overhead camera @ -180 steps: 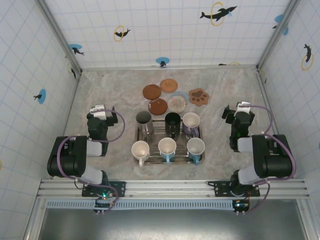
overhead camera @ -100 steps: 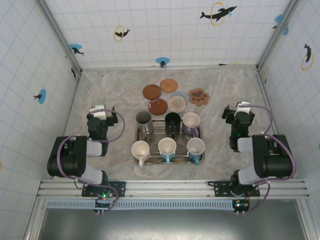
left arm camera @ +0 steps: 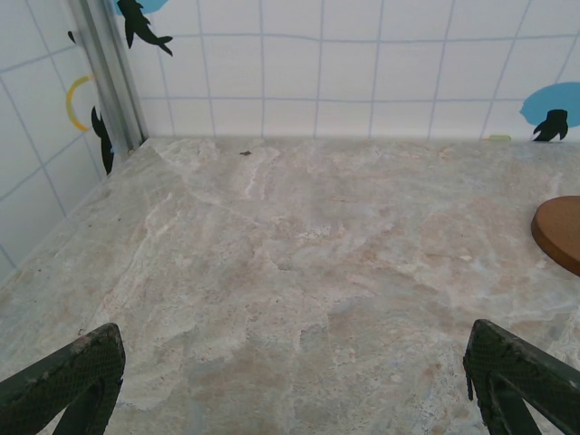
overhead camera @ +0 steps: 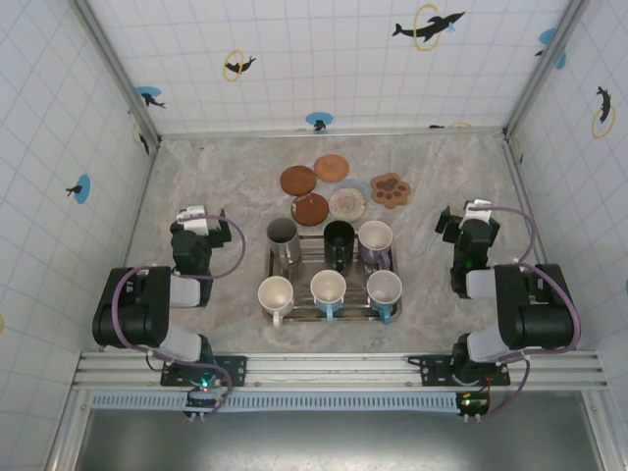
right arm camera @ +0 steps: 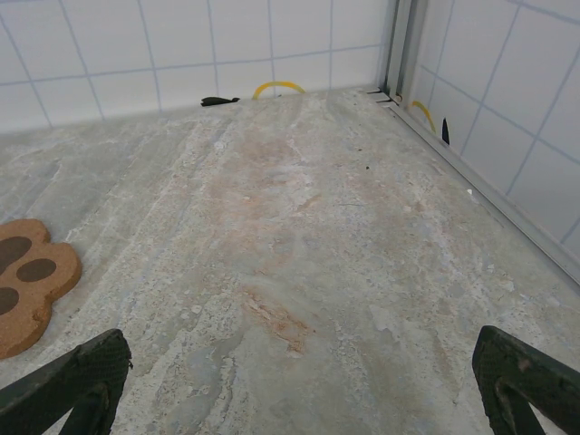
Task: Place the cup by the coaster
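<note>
1. The left gripper [left arm camera: 290, 385] was spread wide and held nothing. Its two dark fingers [left arm camera: 68, 381] sat at the lower corners of the left wrist view, over the bare marbled stone table [left arm camera: 299, 272].
2. The right gripper [right arm camera: 294, 385] was spread just as wide and was also empty, with its fingers [right arm camera: 526, 381] at the lower corners of the right wrist view.
3. In the top view the left gripper [overhead camera: 199, 221] lay left of centre and the right gripper [overhead camera: 469, 218] right of centre. Bare table separated each from the rectangular metal tray [overhead camera: 355, 314] at the middle of the frame.
4. Six cups stood on the tray in two rows of three.
   - Upper row: a steel cup [overhead camera: 283, 234], a black cup [overhead camera: 339, 235] and a white mug with a purple pattern [overhead camera: 375, 235].
   - Lower row: a plain white mug [overhead camera: 275, 292], a white mug with a light-blue handle [overhead camera: 327, 287] and a white mug with a blue handle [overhead camera: 384, 287].
5. Five coasters could be counted above the tray, at upper centre.
   - Three were round brown coasters [overhead camera: 298, 180].
   - One was a round pale patterned coaster [overhead camera: 347, 203].
   - One was a tan paw-shaped coaster [overhead camera: 391, 189].
   - The lowest brown one and the pale one lay just beside the tray's upper edge.
6. A brown coaster's edge [left arm camera: 562, 231] showed at the right of the left wrist view. The paw-shaped coaster [right arm camera: 27, 281] showed at the left of the right wrist view.
7. White tiled walls [overhead camera: 324, 59] carried black dolphin decals.
</note>
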Controlling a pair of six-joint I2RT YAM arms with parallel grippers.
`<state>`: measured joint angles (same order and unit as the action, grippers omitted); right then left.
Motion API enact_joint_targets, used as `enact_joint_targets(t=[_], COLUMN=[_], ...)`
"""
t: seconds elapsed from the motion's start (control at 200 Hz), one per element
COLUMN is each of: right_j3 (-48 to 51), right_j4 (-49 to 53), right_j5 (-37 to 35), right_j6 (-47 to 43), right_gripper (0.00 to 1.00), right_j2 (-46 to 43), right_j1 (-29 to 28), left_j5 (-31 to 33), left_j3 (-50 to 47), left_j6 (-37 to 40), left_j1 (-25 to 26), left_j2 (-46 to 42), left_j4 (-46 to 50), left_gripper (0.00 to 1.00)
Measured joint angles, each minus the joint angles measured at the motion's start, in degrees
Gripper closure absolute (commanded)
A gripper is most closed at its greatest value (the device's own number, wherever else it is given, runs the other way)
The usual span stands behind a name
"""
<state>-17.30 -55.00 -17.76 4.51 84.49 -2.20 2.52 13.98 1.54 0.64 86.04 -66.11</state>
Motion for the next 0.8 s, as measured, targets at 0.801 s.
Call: enact_joint_targets(t=[0.801], right_j3=[-33.7], right_j4=[51.4], right_j5=[-3.3], right_j6=[3.6], right_gripper=[0.00], right_j2=[-9.6], right_j1=[-6.1], left_j5=[-1.8], left_j3=[25.0], left_j6=[-7.4], left_j1=[0.6], left_j2=[-9.8], left_j4=[40.0], left_gripper=[0.23])
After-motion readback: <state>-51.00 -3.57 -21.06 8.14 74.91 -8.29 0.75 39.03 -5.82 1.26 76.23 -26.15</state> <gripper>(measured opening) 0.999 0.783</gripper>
